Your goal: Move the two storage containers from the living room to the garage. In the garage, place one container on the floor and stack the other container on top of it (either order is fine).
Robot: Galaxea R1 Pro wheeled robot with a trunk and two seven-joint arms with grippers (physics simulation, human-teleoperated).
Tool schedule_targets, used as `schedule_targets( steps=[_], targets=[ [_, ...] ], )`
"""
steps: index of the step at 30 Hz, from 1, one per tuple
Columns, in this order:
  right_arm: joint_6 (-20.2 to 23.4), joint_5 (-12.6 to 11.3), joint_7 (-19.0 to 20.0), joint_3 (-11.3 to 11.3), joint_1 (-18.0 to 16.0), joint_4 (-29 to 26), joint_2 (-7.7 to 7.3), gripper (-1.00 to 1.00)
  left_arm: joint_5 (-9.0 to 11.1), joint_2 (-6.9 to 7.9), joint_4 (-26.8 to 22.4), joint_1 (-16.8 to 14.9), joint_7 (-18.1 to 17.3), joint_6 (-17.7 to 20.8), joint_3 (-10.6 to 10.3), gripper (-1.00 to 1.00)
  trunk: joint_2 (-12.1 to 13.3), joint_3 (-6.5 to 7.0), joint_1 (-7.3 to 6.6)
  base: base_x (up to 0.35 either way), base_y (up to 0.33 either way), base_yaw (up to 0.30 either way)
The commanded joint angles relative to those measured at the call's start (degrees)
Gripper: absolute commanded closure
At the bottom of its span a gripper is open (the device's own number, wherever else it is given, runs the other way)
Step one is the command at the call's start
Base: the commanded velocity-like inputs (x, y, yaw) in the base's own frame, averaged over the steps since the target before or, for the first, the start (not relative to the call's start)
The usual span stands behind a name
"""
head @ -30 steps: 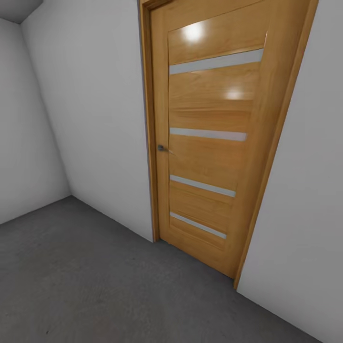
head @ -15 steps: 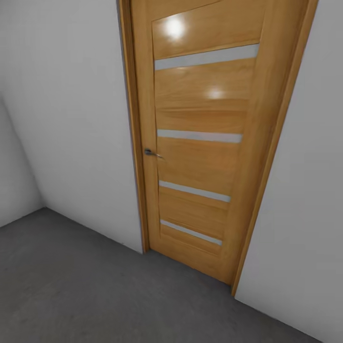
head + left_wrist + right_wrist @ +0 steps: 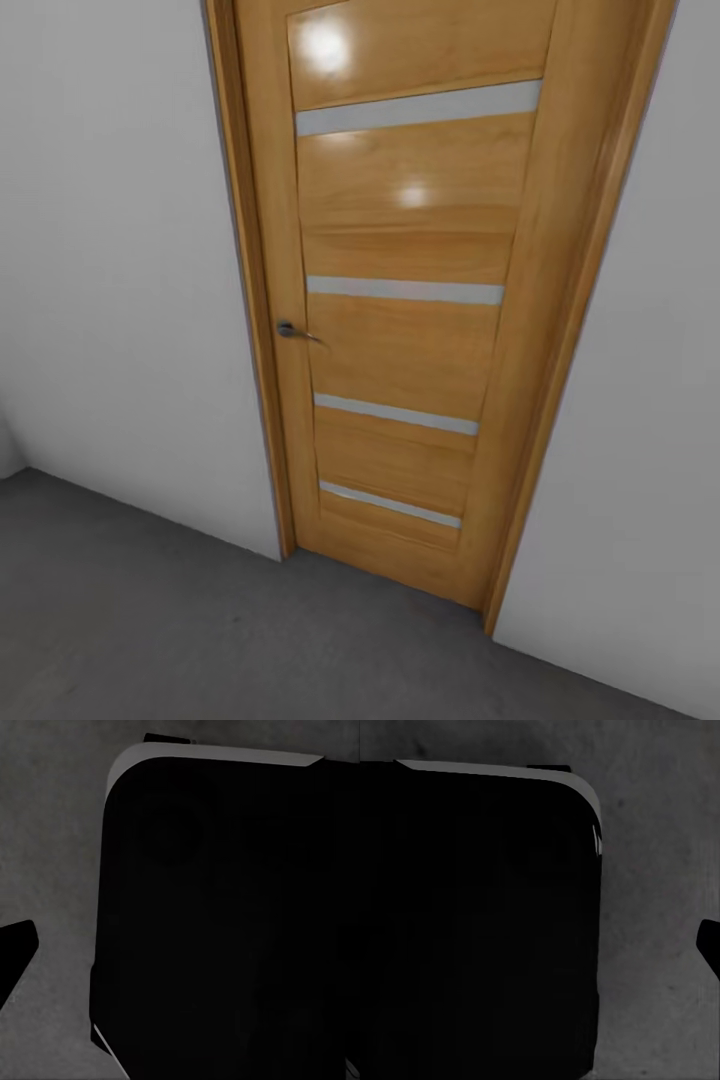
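The place looked like a bare garage or utility room of a home. A tall honey-coloured wooden door (image 3: 410, 300) with 4 pale horizontal glass strips (image 3: 404, 290) and a small metal lever handle (image 3: 292, 331) stood shut in plain white walls (image 3: 120, 280). The dark grey, matte concrete-like floor (image 3: 180, 620) ran unfurnished below.

Head view: looking forward and slightly down, close on a wooden door (image 3: 400, 300) set in a white wall (image 3: 120, 250), taking in a strip of dark grey floor (image 3: 150, 620) below.

Left wrist view: pointing down at the same grey floor (image 3: 52, 832), near a black robot body (image 3: 225, 930).

Right wrist view: likewise facing down, sharing floor (image 3: 660, 870) and black body (image 3: 472, 922).
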Motion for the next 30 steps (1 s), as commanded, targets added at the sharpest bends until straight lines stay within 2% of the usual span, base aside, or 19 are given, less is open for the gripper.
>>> schedule_targets(
  steps=[1,16,25,30],
  targets=[
    [-0.24,-0.01,-0.08,0.05,-0.02,0.05,0.01,-1.0,0.46,-0.02,-0.03,0.0,0.01,-0.01,0.26,-1.0,-0.02,-0.04,0.03,0.254,0.267,-0.243],
    [-0.24,-0.01,-0.08,0.05,-0.02,0.05,-0.02,-1.0,0.36,-0.08,-0.03,0.0,0.01,-0.56,0.34,-1.0,-0.02,-0.04,0.03,0.203,0.299,-0.243],
    [-0.24,-0.01,-0.08,0.05,-0.02,0.05,0.0,-1.0,0.29,-0.1,-0.12,0.0,0.01,-0.65,0.37,-1.0,-0.02,-0.04,0.03,0.088,0.323,-0.243],
    [-0.24,-0.01,-0.08,0.05,-0.02,0.05,0.0,-1.0,0.28,-0.1,-0.12,0.0,0.01,-0.69,0.37,-1.0,-0.02,-0.04,0.03,0.022,0.124,-0.243]
  ],
)
